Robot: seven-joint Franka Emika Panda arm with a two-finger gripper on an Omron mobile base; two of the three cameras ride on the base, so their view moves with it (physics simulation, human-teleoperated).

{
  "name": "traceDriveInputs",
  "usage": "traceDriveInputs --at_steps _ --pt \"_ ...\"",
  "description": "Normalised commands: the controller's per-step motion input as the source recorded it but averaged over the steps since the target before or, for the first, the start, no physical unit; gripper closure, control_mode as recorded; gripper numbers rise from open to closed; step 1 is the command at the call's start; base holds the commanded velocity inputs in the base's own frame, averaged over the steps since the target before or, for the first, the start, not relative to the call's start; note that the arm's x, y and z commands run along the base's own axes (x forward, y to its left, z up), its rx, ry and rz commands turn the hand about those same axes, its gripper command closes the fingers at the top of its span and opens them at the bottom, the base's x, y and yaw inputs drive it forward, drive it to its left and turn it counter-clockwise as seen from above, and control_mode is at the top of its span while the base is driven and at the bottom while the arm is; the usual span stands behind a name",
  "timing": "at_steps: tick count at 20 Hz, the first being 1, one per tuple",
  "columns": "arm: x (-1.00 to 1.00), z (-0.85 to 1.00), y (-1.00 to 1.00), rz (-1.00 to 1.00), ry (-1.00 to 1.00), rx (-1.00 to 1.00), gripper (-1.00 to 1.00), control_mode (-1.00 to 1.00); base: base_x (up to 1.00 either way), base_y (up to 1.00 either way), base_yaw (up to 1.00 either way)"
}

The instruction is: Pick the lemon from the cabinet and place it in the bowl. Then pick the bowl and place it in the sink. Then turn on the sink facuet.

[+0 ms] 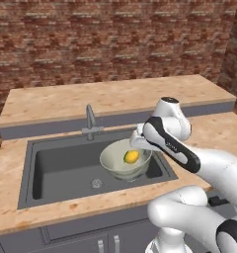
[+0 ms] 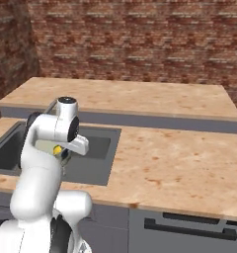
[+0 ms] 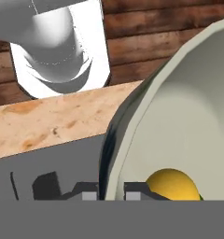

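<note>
Holding the bowl (image 1: 125, 162) by its right rim, the tool (image 1: 138, 143) is pinched onto that rim, one finger inside and one outside the wall, as the hand view shows at its bottom edge where the bowl's edge (image 3: 132, 135) runs down between the dark tips. The bowl sits tilted over the right part of the sink (image 1: 56, 170), above the basin floor; whether its underside touches the floor I cannot tell. The lemon (image 1: 132, 156) lies inside the bowl, against the lower right of its inner wall, and shows as a yellow dome in the hand view (image 3: 173, 186). The sink facuet (image 1: 91, 122) stands upright behind the basin's back edge, left of the bowl and apart from it. The round drain (image 1: 97, 184) lies in the basin floor, left and in front of the bowl. A speckled tan countertop (image 1: 21, 207) surrounds the sink, with a brick wall (image 1: 91, 39) behind.
</note>
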Motion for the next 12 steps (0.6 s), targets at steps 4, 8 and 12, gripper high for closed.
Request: traceDriveInputs --at_steps 4,8,12 --pt "0.61 -0.56 0.48 0.1 0.0 0.04 1.0 -1.0 0.0 0.0 0.0" --pt "0.76 -0.23 0.14 0.03 -0.01 0.03 1.0 -1.0 0.0 0.0 0.0" --pt "0.72 -0.29 0.04 0.01 -0.01 0.02 1.0 -1.0 0.0 0.0 0.0"
